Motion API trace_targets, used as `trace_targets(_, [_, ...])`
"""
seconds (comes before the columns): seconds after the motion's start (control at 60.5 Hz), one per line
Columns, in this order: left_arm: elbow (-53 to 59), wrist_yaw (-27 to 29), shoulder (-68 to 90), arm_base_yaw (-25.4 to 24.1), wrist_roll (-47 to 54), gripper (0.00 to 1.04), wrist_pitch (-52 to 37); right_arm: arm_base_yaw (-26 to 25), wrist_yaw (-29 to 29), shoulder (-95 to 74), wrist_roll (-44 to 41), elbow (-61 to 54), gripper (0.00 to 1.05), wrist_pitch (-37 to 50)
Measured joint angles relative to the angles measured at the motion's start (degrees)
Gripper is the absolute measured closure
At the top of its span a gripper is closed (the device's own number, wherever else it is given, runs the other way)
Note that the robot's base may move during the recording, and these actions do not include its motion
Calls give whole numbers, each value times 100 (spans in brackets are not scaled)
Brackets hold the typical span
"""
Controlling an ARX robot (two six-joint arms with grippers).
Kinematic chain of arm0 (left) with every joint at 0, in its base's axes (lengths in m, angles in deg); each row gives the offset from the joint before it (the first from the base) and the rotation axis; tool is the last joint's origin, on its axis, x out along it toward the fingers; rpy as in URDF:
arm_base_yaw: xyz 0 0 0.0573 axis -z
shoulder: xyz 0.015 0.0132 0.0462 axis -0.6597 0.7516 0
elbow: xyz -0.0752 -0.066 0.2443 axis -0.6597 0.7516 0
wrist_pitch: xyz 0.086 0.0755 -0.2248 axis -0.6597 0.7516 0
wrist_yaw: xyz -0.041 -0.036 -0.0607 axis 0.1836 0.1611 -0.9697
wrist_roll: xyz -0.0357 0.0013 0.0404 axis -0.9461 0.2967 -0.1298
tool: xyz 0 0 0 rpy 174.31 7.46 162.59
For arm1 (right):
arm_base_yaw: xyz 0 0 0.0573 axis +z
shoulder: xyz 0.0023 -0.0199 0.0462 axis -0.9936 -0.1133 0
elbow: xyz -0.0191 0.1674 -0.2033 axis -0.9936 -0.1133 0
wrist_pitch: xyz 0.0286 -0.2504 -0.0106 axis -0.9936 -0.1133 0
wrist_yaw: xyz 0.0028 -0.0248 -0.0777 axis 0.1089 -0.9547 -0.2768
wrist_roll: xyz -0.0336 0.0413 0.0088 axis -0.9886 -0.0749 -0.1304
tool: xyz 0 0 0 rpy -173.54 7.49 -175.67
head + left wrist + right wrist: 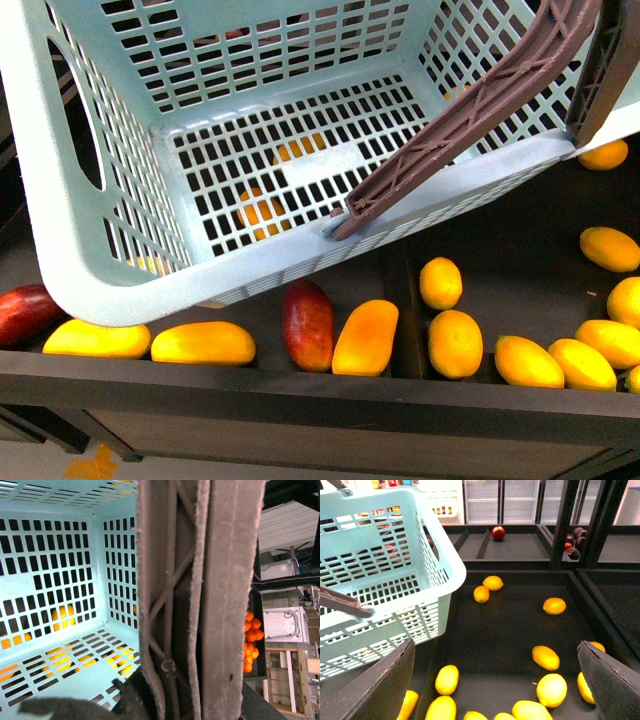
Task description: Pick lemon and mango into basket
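The pale turquoise basket (90, 250) hangs tilted above the dark fruit shelf and fills most of the front view. My left gripper (165, 695) is shut on its brown handle (220, 595). Yellow fruit shows through the slots of the basket's floor. Plain yellow mangoes (203, 343) lie below the basket's near rim. Plump lemons (455, 343) sit in the section to the right. My right gripper (495, 685) is open over that section, with a lemon (552, 690) and others between and below its fingers (610, 680). The basket's corner (445, 575) is beside that gripper.
Two red mangoes (308, 324) and an orange-yellow one (365, 337) lie among the yellow ones. A low divider (398, 300) separates the mangoes from the lemons. A red apple (498, 532) and dark fruits (577, 532) lie on farther shelves. Tangerines (251, 640) are piled beyond the handle.
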Motion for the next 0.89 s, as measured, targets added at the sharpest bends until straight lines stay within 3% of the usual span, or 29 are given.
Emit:
trace_targets(0.232, [2, 42, 0, 2, -2, 89, 2, 0, 0, 0, 0, 0, 9, 0])
trace_targets(0.331, [2, 48, 0, -7, -4, 89, 2, -313, 868, -903, 699, 546, 9, -1340])
trace_targets(0.38, [2, 42, 0, 4, 0, 89, 2, -479, 1071, -1582, 992, 688, 9, -1484])
trace_targets(0.513, [15, 24, -2, 4, -17, 89, 2, -734, 1145, -3407, 1274, 796, 9, -297])
trace_targets(0.678, [17, 22, -2, 4, -17, 89, 2, -575, 1115, -6336, 1233, 1543, 9, 1716])
trace_targets(0.893, [24, 44, -2, 2, -15, 89, 2, -643, 769, -9221, 1290, 2758, 9, 2577])
